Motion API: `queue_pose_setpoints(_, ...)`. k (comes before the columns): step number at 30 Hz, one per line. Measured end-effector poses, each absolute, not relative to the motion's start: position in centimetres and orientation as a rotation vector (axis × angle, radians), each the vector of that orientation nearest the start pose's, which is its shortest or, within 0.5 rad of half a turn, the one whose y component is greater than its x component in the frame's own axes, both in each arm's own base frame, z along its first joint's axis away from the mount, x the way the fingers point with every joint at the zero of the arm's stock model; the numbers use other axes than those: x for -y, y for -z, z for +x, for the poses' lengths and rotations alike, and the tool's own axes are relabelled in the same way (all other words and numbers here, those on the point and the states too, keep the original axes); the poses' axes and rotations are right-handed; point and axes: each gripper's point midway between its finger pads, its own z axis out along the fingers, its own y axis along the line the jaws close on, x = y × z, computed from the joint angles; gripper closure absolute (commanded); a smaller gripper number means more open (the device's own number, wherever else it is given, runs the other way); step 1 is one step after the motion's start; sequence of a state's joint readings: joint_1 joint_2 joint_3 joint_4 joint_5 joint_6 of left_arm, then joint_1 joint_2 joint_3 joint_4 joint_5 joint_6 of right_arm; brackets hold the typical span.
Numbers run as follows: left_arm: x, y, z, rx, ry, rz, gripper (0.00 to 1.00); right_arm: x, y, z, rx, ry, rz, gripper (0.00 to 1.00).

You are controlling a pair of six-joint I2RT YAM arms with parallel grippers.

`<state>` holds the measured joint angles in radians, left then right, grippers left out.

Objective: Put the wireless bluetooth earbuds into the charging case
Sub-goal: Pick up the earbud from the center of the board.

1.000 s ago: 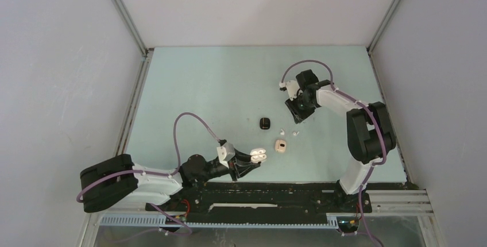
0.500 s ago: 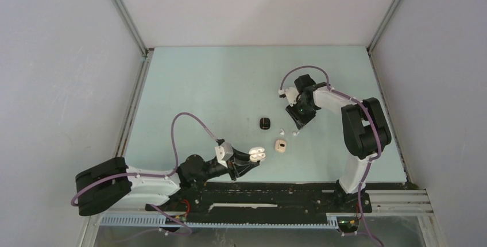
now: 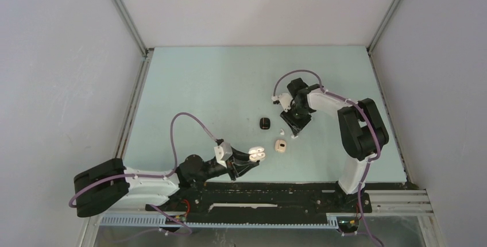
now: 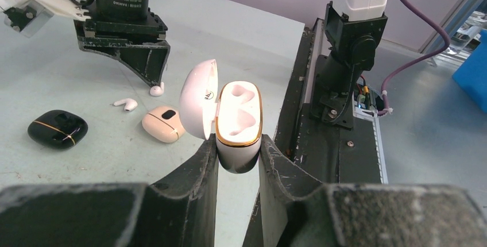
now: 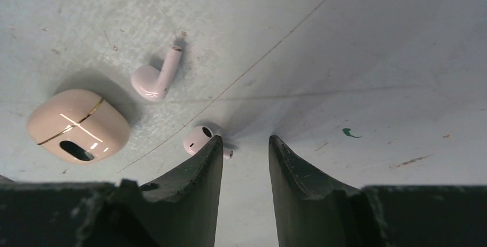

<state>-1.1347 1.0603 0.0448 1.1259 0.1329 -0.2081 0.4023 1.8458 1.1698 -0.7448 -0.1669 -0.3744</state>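
While the charging case (image 4: pixel 238 122) sits off the table (image 3: pixel 201 86), neither earbud is in it: both cavities inside its gold rim are vacant. The lid (image 4: pixel 198 100) stands swung open to one side. The left gripper (image 4: pixel 238 143) pinches the lower body of the case between both fingers, holding it upright above the near edge of the table.

The first earbud (image 5: pixel 154 76) lies flat on the table with its stem pointing away from the right wrist camera. The second earbud (image 5: pixel 197 139) lies at the tip of one finger (image 5: pixel 195 184) of the right gripper (image 5: pixel 245 141) and is partly hidden by it; contact cannot be confirmed. The right gripper points down at the table. Its fingers are spread, with bare table surface in the gap between them.

A closed beige case (image 5: pixel 77 125) with a gold seam rests just beside the first earbud. A closed black case (image 4: pixel 57 129) lies farther out, apart from the beige one.
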Motion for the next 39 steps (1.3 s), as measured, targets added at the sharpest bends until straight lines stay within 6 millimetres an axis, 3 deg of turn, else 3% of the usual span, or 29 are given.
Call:
queue_pose_setpoints(16, 29.9, -14.2, 10.5, -1.39, 1.161, 0.82, 1.0, -13.4, -0.9, 26.5, -2.812, -0.317, -1.154, 0.61)
queue_pose_setpoints(23, 29.9, -14.1, 10.5, -1.393, 1.16, 0.821, 1.0, -14.7, -1.0, 25.1, -2.799, -0.353, -1.227, 0.61)
queue_pose_setpoints(39, 29.8, -14.1, 10.5, -1.394, 1.158, 0.817, 1.0, -14.8, -1.0, 25.1, -2.795, -0.386, -1.213, 0.64)
